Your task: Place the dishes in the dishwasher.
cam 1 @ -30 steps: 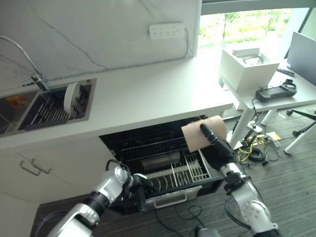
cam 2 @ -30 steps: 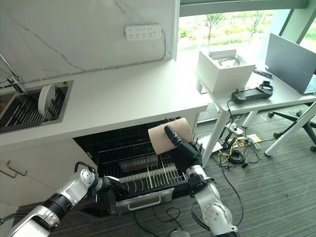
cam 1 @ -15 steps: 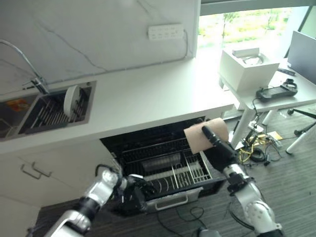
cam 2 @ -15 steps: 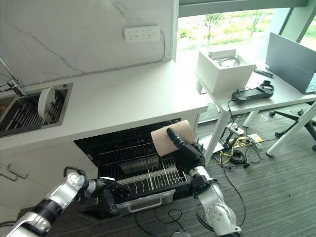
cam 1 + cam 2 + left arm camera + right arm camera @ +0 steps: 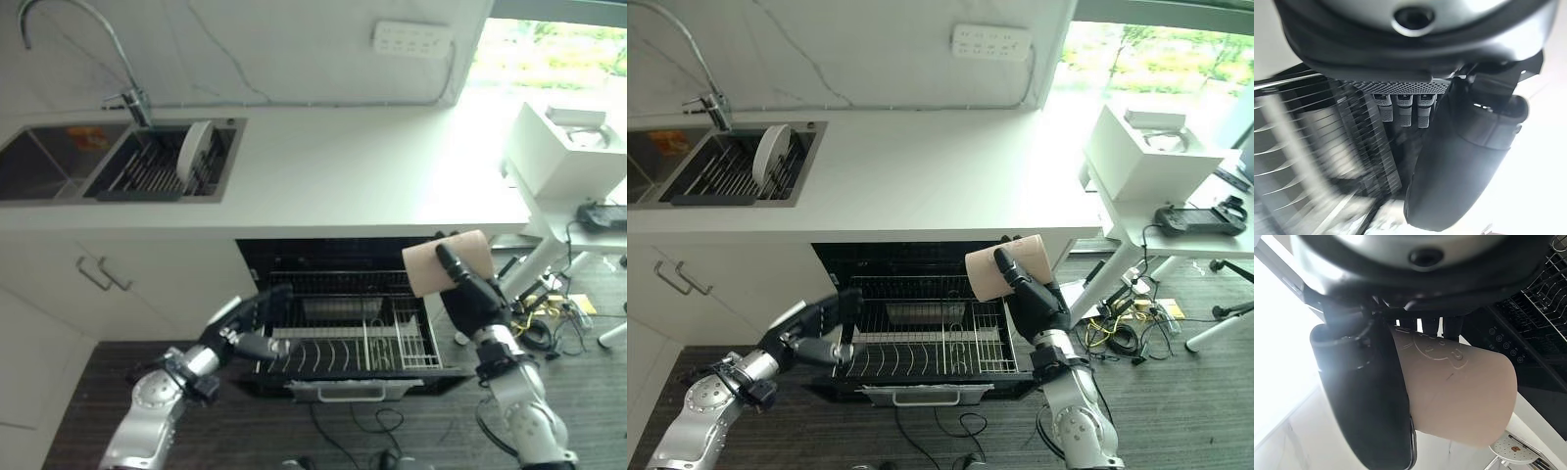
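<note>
Right hand (image 5: 468, 294) grips a pink cup (image 5: 443, 262) above the dishwasher rack (image 5: 338, 338); left hand (image 5: 247, 328) hovers, fingers spread.

A power strip (image 5: 411, 38) hangs above the countertop (image 5: 343, 166).

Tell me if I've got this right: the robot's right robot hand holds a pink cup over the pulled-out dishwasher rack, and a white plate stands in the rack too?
Not quite. The plate stands in the sink, as the right eye view shows. The right robot hand does hold the cup over the rack.
</note>
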